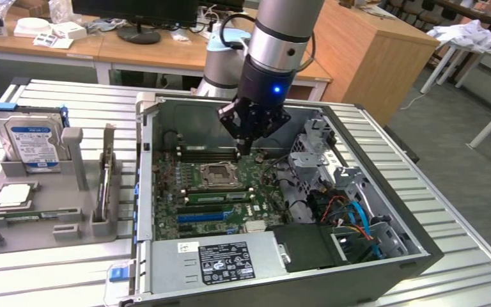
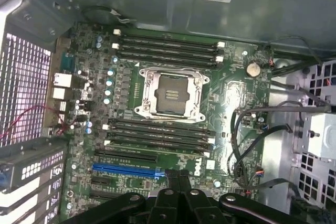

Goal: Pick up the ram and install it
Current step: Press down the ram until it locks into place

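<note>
Pincer [image 1: 243, 146] pinched shut over motherboard [image 1: 228, 214]; ram [image 1: 107, 173] stands edgewise, long axis across the view

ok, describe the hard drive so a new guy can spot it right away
Beside the open computer case, on the exterior view's left, sits a grey holder block. The hard drive stands upright at its far end. It alone is a silver box with a blue-and-white label; the small square part before it lies flat.

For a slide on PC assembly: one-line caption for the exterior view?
Robot hand, shut, poised inside the open computer case above the motherboard memory slots.
</note>
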Tool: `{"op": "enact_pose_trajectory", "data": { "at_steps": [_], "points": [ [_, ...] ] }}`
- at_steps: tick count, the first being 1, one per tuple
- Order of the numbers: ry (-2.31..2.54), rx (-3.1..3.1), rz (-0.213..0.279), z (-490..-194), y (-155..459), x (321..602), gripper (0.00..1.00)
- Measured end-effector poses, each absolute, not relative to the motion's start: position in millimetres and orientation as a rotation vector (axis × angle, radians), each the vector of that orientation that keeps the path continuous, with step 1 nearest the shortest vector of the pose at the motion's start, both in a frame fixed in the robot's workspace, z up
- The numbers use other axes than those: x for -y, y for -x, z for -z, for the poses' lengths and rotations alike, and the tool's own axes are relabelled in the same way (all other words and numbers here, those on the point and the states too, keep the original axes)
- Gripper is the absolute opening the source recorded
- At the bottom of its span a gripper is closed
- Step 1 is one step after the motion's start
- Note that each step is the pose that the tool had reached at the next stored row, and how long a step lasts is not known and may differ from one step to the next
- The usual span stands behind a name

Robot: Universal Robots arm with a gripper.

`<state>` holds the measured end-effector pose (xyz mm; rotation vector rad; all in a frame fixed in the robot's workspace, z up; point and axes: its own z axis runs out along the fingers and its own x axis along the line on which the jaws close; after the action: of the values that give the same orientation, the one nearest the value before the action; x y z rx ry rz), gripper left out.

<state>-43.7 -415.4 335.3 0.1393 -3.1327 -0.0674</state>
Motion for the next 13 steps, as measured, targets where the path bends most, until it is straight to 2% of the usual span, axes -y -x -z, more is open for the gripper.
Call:
{"op": "enact_pose_trajectory", "data": {
  "at_steps": [13],
  "points": [
    [-0.055,3.135,0.068,-335.3,44.4,415.4,0.11]
  ]
}}
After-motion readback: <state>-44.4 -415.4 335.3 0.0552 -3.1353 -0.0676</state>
